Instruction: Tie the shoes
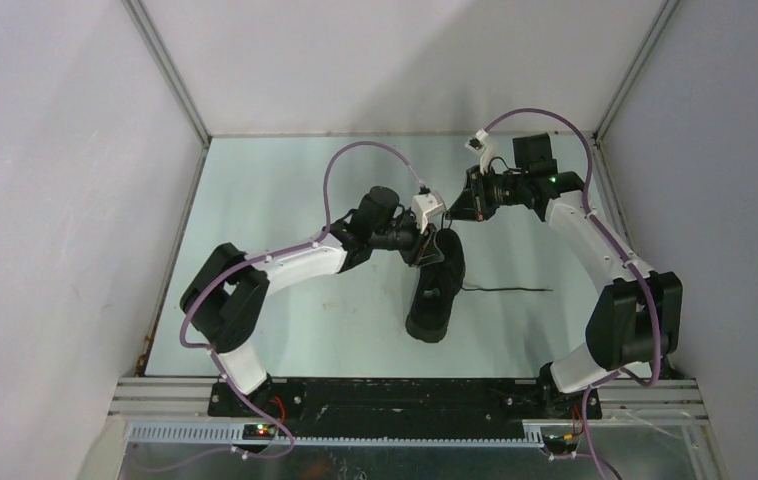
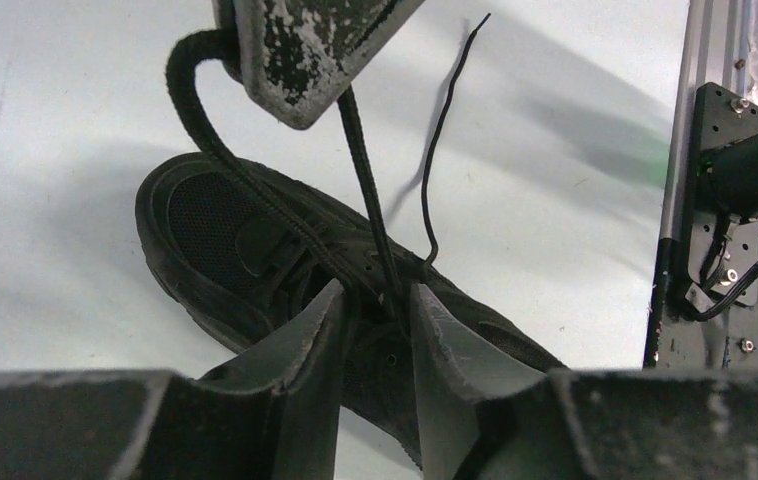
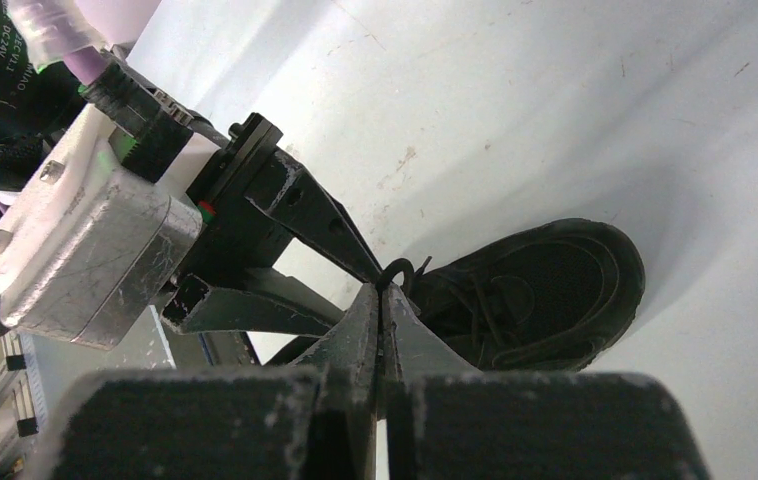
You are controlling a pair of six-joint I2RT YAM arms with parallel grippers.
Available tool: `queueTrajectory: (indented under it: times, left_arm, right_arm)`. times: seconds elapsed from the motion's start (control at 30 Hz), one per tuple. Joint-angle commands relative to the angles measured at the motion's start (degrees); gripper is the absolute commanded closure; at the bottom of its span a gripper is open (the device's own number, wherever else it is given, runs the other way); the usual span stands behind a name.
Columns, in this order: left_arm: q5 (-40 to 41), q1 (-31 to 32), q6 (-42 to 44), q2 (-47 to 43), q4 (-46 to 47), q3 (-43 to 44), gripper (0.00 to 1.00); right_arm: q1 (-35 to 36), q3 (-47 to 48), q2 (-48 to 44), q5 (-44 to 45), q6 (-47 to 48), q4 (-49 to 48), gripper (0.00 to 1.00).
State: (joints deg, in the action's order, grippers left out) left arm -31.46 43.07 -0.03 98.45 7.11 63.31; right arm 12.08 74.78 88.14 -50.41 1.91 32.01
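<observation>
Knot-forming step with loop held up: right tool [image 3: 382, 292] pinched shut on lace [image 2: 367, 190] above spread left tool [image 2: 375, 297], strands running between its fingers [image 2: 315, 340]; shoe [image 1: 436, 292] on surface [image 1: 295, 320] beneath both; next, presumably closing left tool on a strand.

A pale green table [image 1: 285, 190] fills the floor of a booth. Plain white wall panels [image 1: 45, 150] rise from the table's left, far and right edges. Slanted aluminium posts [image 1: 170, 70] stand at its two far corners. A black base plate [image 1: 395, 398] lies along its near edge, with a slotted grey cable duct [image 1: 395, 432] just in front. A rust-brown stain [image 1: 143, 350] marks the table's left edge near the front, and faint brownish scuffs [image 3: 400, 165] show on its surface.
</observation>
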Motion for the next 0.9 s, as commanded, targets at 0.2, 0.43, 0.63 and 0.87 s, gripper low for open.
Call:
queueTrajectory:
  times: [0.2,0.43,0.63,0.87]
  left_arm:
    - [-1.11,-0.85,1.44,-2.22,3.27,-1.26,0.73]
    - [-5.84,-3.27,0.64,-1.14,7.48,-2.86,0.80]
    - [-9.74,-3.61,0.70,-0.98,9.36,-3.79,0.89]
    - [-12.02,-3.63,0.47,0.40,11.12,-3.82,0.99]
  right_arm:
    - [-0.60,0.36,0.05,-1.52,0.04,-2.02,1.00]
    - [-0.65,0.32,0.02,-2.28,0.63,-1.38,1.00]
    - [-0.64,0.34,0.38,-4.25,0.38,-1.78,1.00]
    - [-0.65,0.28,0.38,-7.72,0.57,-1.87,1.00]
